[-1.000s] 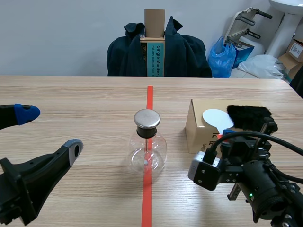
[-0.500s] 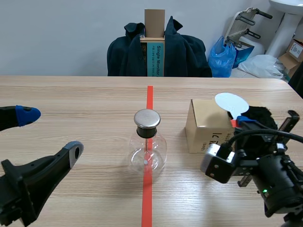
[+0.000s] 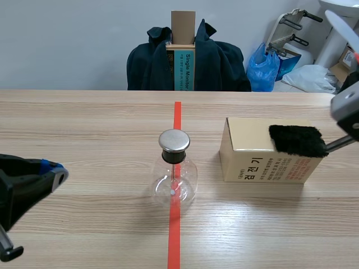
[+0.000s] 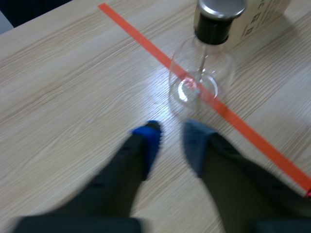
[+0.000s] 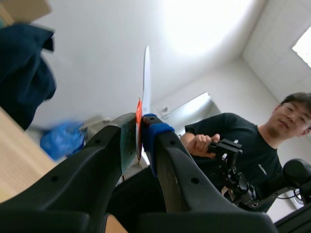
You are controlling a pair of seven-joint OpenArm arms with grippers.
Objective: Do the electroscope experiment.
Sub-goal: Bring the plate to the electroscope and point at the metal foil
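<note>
1. The electroscope [image 3: 174, 168], a clear glass flask with a metal cap, stands upright on the bench [image 3: 84, 123]. It sits right on the orange-red tape line [image 3: 177, 115], about mid-bench.
2. To its right, apart from it, sits a cardboard box [image 3: 255, 159]. A black fur piece [image 3: 297, 140] lies on the box's top, over its right end.
3. The left tool [image 3: 53, 171] hangs low at the near left, well apart from the flask. In the left wrist view the flask is ahead of it, and its blue pad [image 4: 148, 138] and grey pad are drawn almost together. Only a narrow gap is between them, with nothing in it.
4. The right tool [image 5: 141, 128] is raised at the far right, pointing upward. It is clenched on the orange-red stem of a white paddle [image 5: 146, 73], whose thin disc rises edge-on above the fingertips.
5. In the scene view that paddle shows in the upper right corner, high above the box.
6. Behind the bench a dark jacket [image 3: 219, 59] drapes a chair. A person [image 5: 243, 145] in a dark top shows in the right wrist view.
</note>
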